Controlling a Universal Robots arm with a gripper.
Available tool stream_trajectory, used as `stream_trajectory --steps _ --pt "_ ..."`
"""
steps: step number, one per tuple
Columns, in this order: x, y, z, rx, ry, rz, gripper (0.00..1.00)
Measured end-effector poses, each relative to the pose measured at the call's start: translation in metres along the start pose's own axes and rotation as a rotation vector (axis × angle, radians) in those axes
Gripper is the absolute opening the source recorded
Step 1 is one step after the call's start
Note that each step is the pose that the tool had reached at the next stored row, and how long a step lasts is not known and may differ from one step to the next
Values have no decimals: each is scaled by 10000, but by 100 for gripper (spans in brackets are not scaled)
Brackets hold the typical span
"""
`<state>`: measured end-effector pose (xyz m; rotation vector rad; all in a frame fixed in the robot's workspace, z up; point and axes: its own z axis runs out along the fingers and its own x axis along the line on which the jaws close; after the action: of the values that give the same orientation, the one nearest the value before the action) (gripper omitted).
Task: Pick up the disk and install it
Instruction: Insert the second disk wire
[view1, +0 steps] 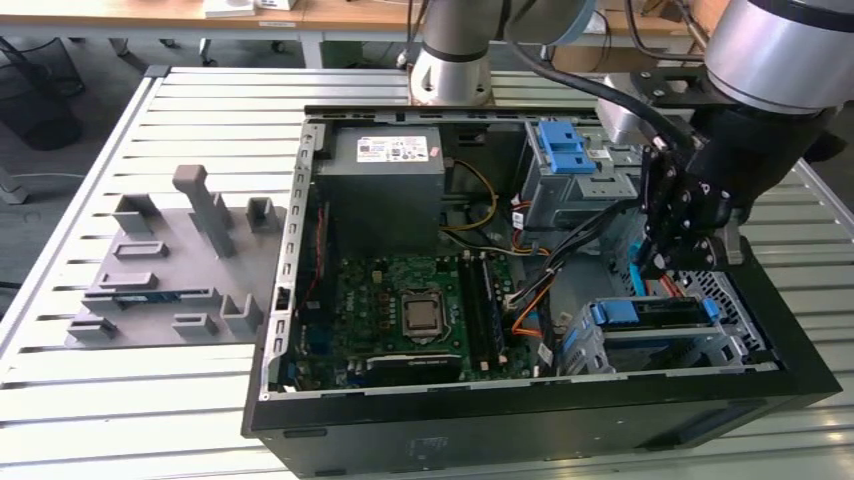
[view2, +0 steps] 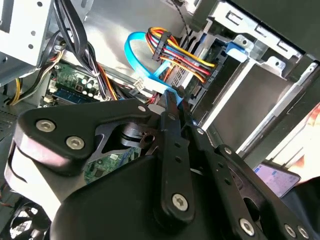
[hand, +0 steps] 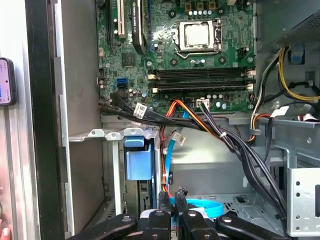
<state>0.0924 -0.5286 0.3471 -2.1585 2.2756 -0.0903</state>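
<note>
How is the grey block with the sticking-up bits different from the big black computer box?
The grey block is light grey; the computer box is black. The block is smaller and lower, with posts and slots on top; the box is bigger and taller. The box is open, with a green board and cables inside. Both sit on the slatted metal table.

cables (hand: 200, 122) cross bay | drive cage (hand: 137, 165) walls close

Gripper (view1: 663, 262) hangs over the open PC case (view1: 534, 400), fingers closed on the blue cable beside the drive bay.
</note>
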Motion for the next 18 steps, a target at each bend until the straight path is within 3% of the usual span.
stream_trajectory --steps 5,14,18 --pt "43 11 43 84 -10 -9 16" --pt "159 7 78 99 -30 -9 16" --pt "178 6 90 110 -113 -5 16"
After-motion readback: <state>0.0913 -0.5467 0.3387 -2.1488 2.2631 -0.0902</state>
